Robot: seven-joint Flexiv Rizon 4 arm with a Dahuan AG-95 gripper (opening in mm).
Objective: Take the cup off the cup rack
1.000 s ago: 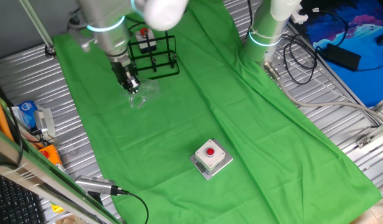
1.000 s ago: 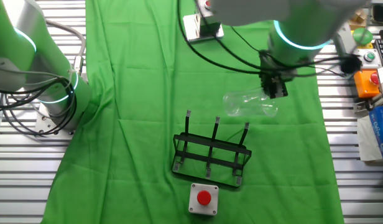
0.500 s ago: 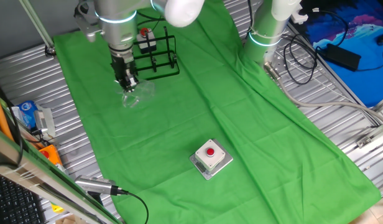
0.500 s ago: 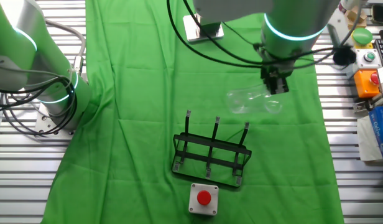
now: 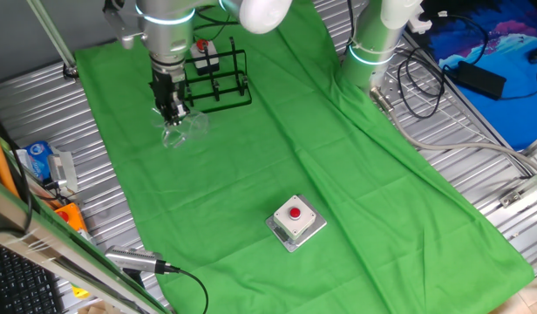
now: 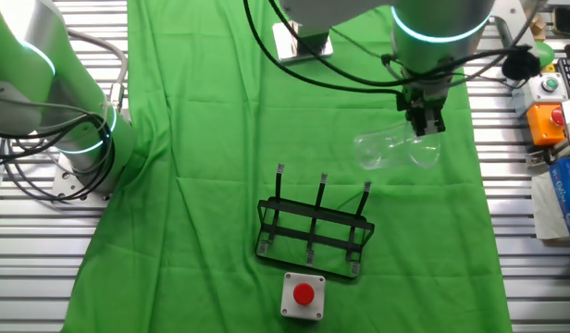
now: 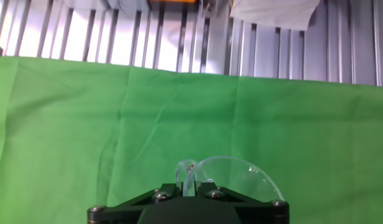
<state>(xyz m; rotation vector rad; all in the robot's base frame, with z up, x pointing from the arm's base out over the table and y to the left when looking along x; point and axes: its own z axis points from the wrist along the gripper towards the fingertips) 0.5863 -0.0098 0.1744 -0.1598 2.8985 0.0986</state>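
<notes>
The clear glass cup [image 6: 396, 151] hangs on its side off the cup rack, with my gripper [image 6: 425, 125] shut on its rim. In the one fixed view the cup [image 5: 183, 131] sits just below the gripper [image 5: 173, 112], left of and in front of the black wire cup rack [image 5: 218, 80]. The other fixed view shows the cup rack [image 6: 315, 232] standing with bare pegs, well apart from the cup. The hand view shows the cup's rim [image 7: 232, 175] pinched between the fingers of the gripper [image 7: 189, 185], above green cloth.
A grey box with a red button [image 5: 295, 219] sits on the green cloth toward the front; a similar box [image 6: 303, 296] lies just beyond the rack. A second arm's base [image 5: 373, 48] stands at the cloth's edge. Metal slats and clutter [image 6: 553, 102] border the cloth.
The gripper has carried the cup farther away from the rack, toward the cloth's edge; the rack and the button boxes have stayed put.
</notes>
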